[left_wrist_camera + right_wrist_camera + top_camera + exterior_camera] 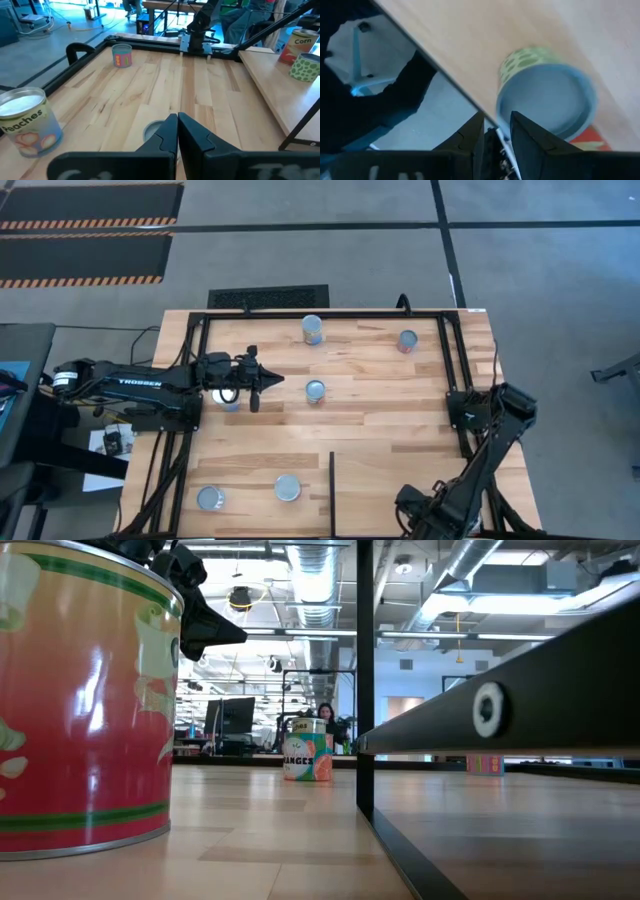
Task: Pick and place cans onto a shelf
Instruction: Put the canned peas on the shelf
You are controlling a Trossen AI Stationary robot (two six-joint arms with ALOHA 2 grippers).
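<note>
My left gripper (272,380) (177,125) is shut and empty, high over the table's left middle, pointing toward the right edge. A blue-sided can (315,391) (151,131) stands just beyond its tips. Another can (230,398) stands partly under its wrist. Two cans (312,330) (407,340) stand near the far edge. Two cans (209,498) (287,487) stand on the table (250,470) at the near left, by the black divider bar (331,490). My right gripper (412,505) (496,122) is closing at the near right, fingers a little apart, empty.
The black metal frame (455,370) runs along the table's far, left and right sides. Bare wood (400,430) lies between the middle can and the right arm's base (495,408). In the low view a large red can (80,700) fills the left, with an orange-labelled can (307,755) farther off.
</note>
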